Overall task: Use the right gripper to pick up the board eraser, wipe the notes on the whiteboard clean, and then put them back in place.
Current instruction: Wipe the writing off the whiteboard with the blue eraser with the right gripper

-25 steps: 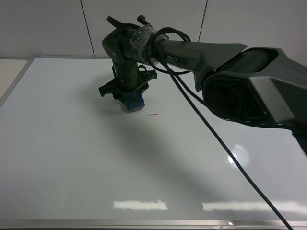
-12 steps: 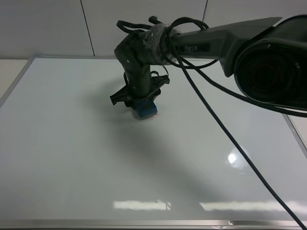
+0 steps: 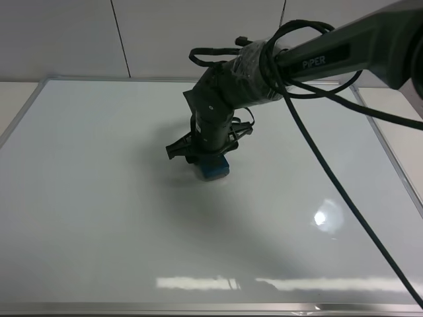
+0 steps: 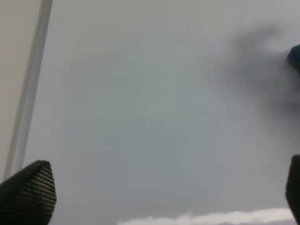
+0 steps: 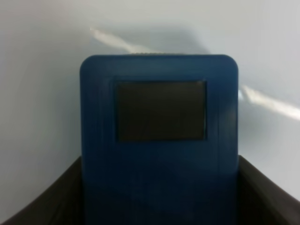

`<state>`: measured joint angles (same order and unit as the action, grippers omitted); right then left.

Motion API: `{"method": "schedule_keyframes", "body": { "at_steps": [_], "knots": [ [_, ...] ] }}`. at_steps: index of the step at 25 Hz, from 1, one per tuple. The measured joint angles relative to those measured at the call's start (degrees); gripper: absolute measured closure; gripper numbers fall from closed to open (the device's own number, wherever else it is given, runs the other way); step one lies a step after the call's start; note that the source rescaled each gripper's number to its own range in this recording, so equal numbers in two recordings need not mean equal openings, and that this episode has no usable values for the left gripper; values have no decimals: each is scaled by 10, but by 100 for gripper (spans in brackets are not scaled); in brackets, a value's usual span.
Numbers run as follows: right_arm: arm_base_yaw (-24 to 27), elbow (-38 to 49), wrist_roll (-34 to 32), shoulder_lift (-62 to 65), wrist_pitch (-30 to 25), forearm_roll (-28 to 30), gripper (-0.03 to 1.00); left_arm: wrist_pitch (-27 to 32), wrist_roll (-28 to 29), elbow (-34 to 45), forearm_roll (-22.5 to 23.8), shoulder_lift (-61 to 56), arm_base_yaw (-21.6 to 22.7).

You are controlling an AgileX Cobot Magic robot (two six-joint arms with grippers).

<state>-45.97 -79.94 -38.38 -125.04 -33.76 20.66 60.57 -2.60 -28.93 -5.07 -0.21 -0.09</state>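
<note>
The whiteboard [image 3: 99,218] fills most of the exterior high view, framed in silver-grey. My right gripper [image 3: 210,158] points down near the board's middle and is shut on the board eraser [image 3: 214,170], a blue block pressed onto the board. In the right wrist view the board eraser [image 5: 159,140] sits between the two dark fingers [image 5: 42,201], one dark square patch showing. No red notes show anywhere on the board. My left gripper [image 4: 164,197] hovers over bare whiteboard [image 4: 140,117], its fingertips [image 4: 28,192] far apart with nothing between them.
The right arm's black cable [image 3: 344,198] trails across the board's right half to the front edge. The board's frame edge [image 4: 28,93] runs beside the left gripper. A beige table surface [image 3: 13,92] lies beyond the left edge of the board.
My right gripper slid the eraser right and toward the front across the board. The small red mark seen a second ago no longer shows.
</note>
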Motion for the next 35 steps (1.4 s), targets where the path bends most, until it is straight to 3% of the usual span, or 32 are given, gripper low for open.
{"method": "schedule_keyframes", "body": {
  "at_steps": [14,24,35],
  "knots": [
    [0,103,-146,54,10,136,97,0,0,0,0,0,0],
    [-27,106,-140,54,42,140,97,0,0,0,0,0,0],
    [-64,97,-69,42,109,60,97,0,0,0,0,0,0]
  ]
}}
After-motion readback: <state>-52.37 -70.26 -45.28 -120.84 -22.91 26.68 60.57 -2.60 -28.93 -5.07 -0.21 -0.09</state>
